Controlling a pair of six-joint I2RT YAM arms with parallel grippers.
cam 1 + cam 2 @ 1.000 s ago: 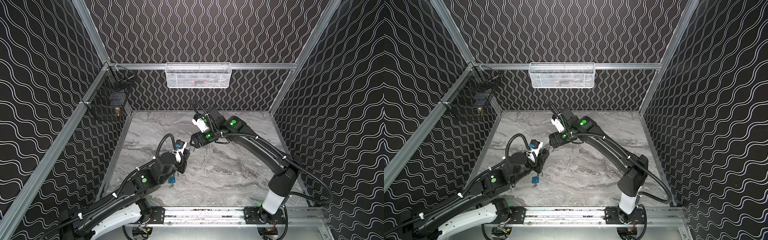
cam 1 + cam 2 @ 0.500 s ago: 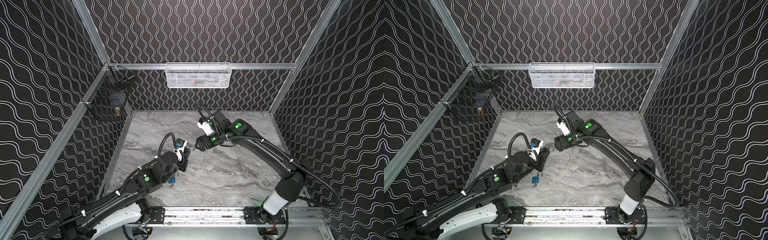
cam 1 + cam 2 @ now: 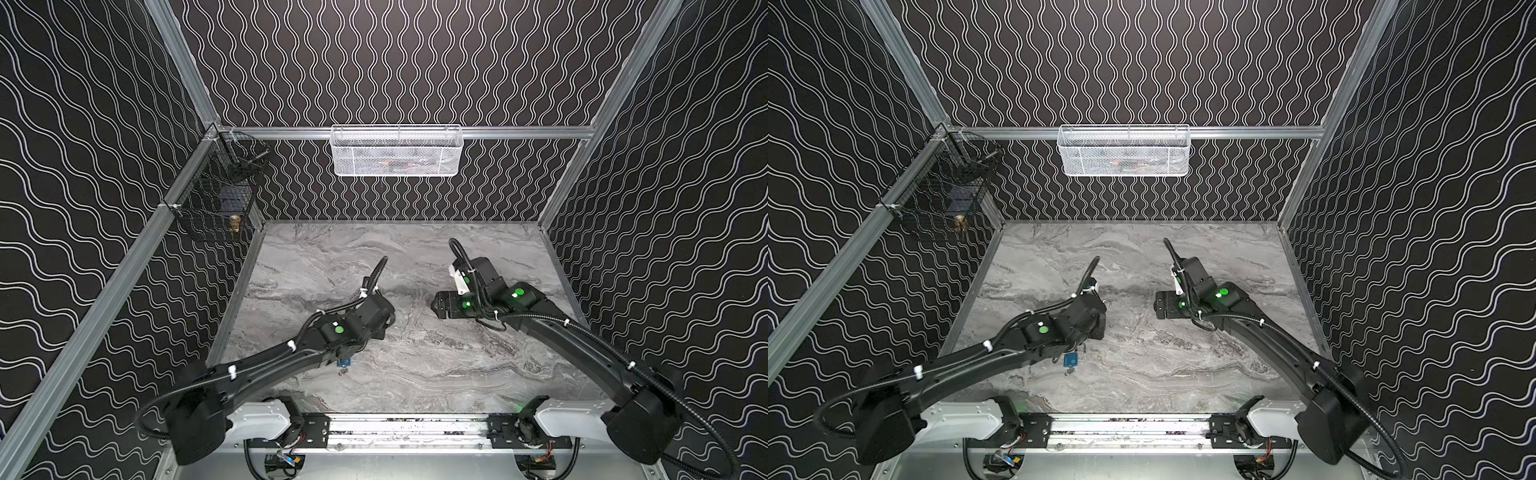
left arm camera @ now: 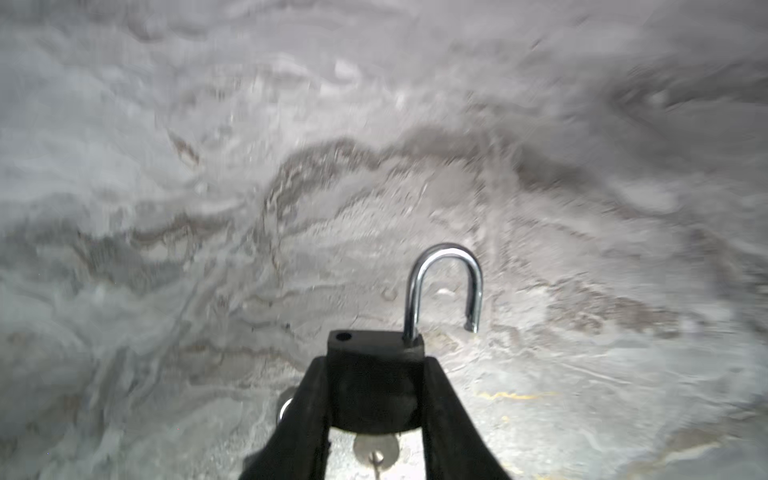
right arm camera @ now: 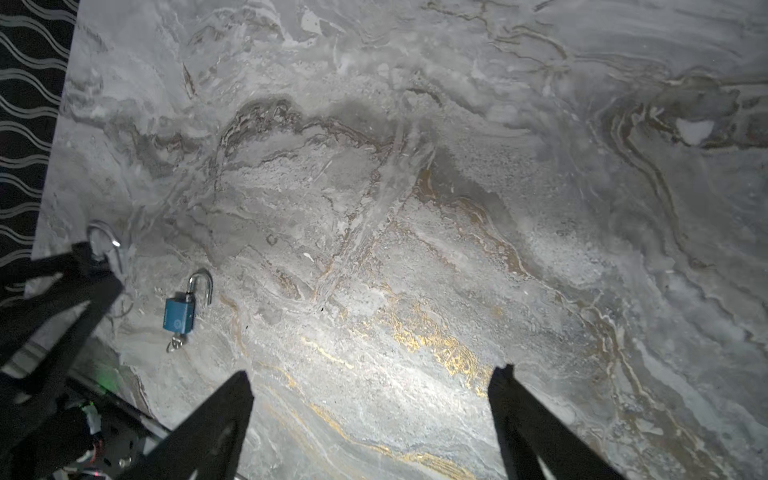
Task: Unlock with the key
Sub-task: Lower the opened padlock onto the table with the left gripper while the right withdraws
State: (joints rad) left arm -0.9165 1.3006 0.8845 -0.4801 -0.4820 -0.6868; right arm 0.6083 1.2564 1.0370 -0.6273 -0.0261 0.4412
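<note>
The black metal padlock (image 4: 376,349) is clamped by its sides between the two black fingers (image 4: 309,407) of the left gripper (image 4: 374,368), over the grey marble-patterned tabletop (image 4: 166,166). It is held clear of the surface. Its silver U-shaped shackle (image 4: 446,274) stands raised. One leg is in the body, and the other end hangs free, away from the empty hole on top. Below the body a silvery round key head (image 4: 376,451) shows between the fingers. It is blurred and cut off by the frame edge, so its seating in the keyhole is hard to make out.

In both top views this padlock and the gripper holding it are hidden under the left arm's wrist, left of the table's middle.

Near that arm a small blue square-bodied padlock (image 5: 179,313) lies flat on the tabletop, also with its shackle open and a small key (image 5: 174,343) at its base. In a top view (image 3: 343,363) the arm partly covers it.

The right gripper (image 5: 374,374) hangs over bare marble well apart from both locks, its jaws spread wide with nothing between them.

A white mesh basket (image 3: 396,151) hangs on the back wall, its contents unclear.
</note>
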